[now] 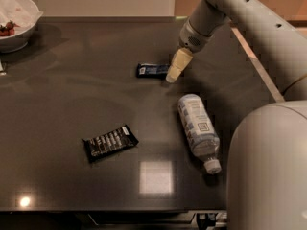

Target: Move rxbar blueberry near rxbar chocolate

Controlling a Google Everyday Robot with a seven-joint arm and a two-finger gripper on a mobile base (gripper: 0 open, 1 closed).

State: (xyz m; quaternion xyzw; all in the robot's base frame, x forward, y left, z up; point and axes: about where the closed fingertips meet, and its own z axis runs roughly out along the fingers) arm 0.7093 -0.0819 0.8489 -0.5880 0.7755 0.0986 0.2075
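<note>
The hand (171, 75) is hovering at the right end of the rxbar blueberry (152, 70), which is lying toward the table's (72, 104) far side, well apart from the rxbar chocolate (110, 142), so the move is looking barely begun; whether the hand is spread or pressed together, I cannot tell.

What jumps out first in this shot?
The gripper hangs at the right end of the rxbar blueberry, back of centre. The rxbar chocolate lies apart at front left, and a bottle lies on its side to the right.
</note>
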